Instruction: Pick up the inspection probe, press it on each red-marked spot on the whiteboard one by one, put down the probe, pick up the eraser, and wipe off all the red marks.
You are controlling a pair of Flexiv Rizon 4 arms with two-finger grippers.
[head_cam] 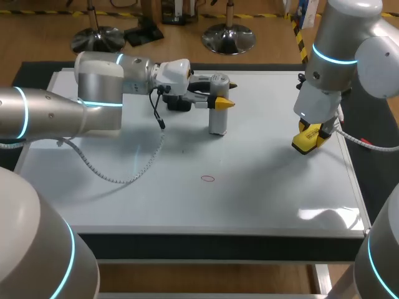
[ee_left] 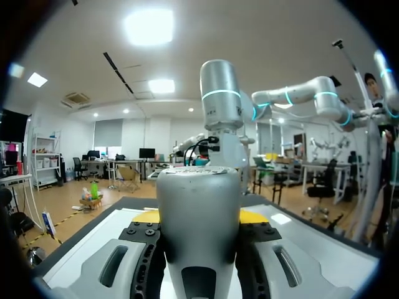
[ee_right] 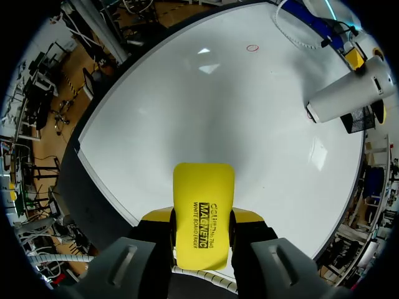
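Left fingers pinch upright silver cylindrical probe; right fingers pinch yellow block eraser; red oval mark well apart on whiteboard.

The probe clamped in my left pincer has a smooth, silvery-grey shell with a soft satin sheen; whether it is metal or plastic I cannot tell. The eraser gripped in my right pincer looks like smooth, faintly shiny yellow plastic. Its fingers are black with yellow tips. Under both pincers the whiteboard is white and glossy, mirroring ceiling lights.
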